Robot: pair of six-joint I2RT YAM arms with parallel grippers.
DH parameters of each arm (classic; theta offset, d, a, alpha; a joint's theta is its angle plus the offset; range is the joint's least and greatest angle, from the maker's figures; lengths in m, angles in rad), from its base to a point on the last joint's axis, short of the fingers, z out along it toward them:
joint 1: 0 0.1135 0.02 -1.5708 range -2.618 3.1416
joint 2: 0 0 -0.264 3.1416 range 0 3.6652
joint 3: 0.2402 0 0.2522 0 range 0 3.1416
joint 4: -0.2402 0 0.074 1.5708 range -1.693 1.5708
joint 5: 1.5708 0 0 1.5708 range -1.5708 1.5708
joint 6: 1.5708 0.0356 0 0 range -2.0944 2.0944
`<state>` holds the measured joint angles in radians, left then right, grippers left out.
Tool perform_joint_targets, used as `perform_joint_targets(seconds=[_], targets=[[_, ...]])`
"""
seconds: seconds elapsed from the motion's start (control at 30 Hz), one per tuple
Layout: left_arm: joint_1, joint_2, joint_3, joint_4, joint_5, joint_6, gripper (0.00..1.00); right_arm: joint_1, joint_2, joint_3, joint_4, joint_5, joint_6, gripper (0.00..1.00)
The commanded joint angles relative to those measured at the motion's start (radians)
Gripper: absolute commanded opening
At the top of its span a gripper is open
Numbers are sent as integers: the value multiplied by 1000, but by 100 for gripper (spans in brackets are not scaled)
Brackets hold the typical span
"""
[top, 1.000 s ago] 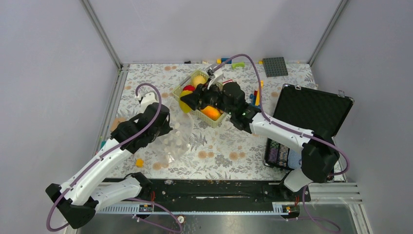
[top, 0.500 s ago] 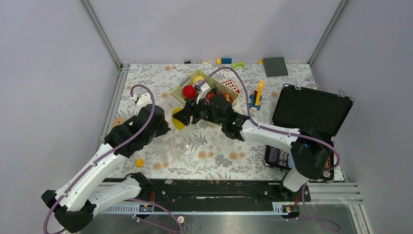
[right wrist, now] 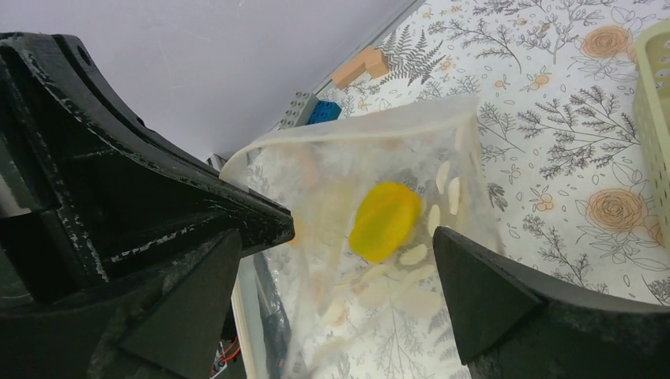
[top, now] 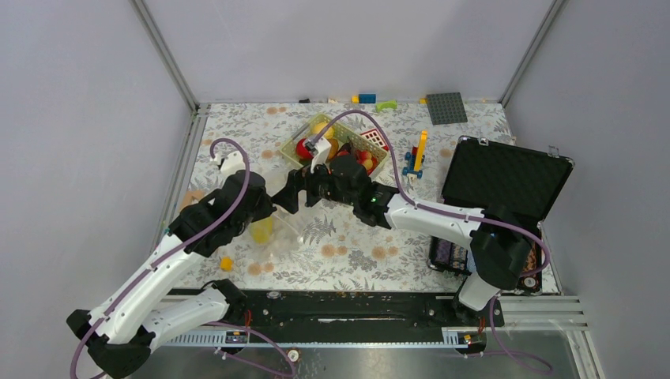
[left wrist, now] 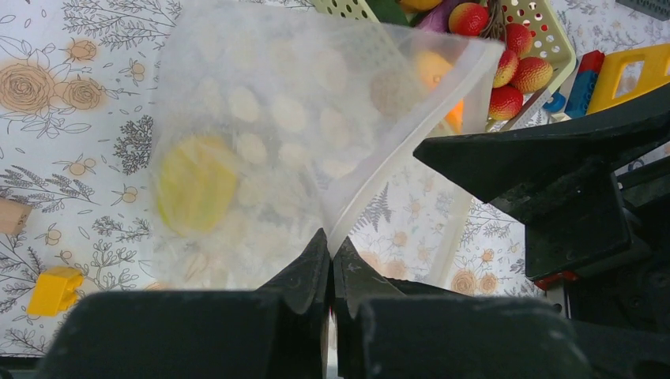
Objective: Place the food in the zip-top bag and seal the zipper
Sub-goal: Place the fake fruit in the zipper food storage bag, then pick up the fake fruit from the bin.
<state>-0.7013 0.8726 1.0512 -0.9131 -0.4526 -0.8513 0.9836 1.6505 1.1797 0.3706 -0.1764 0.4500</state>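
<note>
The clear dotted zip-top bag [left wrist: 276, 118] hangs with its mouth open, and my left gripper [left wrist: 330, 246] is shut on its rim beside the zipper strip [left wrist: 411, 142]. A yellow toy fruit [left wrist: 196, 183] lies inside the bag [right wrist: 411, 316], showing through the plastic [right wrist: 385, 221]. My right gripper [right wrist: 340, 284] stands open right over the bag mouth, nothing between its fingers. In the top view the bag [top: 280, 233] sits between both grippers, the left [top: 257, 212] and the right [top: 294, 196]. More food, red, yellow and orange, fills the pale green basket [top: 378, 162].
An open black case [top: 506, 181] stands at the right. Building blocks lie about: a yellow and blue stack [top: 417, 154], a grey plate [top: 446, 108], a small yellow piece [top: 227, 263], a wooden block [right wrist: 359, 67]. The basket wall [right wrist: 656, 79] is close on the right.
My right gripper carried the yellow fruit from the basket to the bag mouth, then opened; the fruit now lies inside the bag. The left gripper kept its hold on the rim.
</note>
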Motion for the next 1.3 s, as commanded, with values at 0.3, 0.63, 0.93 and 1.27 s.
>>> perform_joint_targets(seconds=[0.3, 0.63, 0.93, 1.27], targets=[[4, -43, -37, 38, -83, -42, 0, 3, -131, 31, -166, 208, -120, 100], [4, -40, -44, 35, -108, -35, 0, -106, -134, 128, -545, 431, -137, 100], [4, -17, -48, 36, -89, -35, 0, -227, 80, 385, -838, 440, -290, 100], [4, 10, -50, 38, -82, -34, 0, -316, 335, 631, -994, 479, -317, 100]])
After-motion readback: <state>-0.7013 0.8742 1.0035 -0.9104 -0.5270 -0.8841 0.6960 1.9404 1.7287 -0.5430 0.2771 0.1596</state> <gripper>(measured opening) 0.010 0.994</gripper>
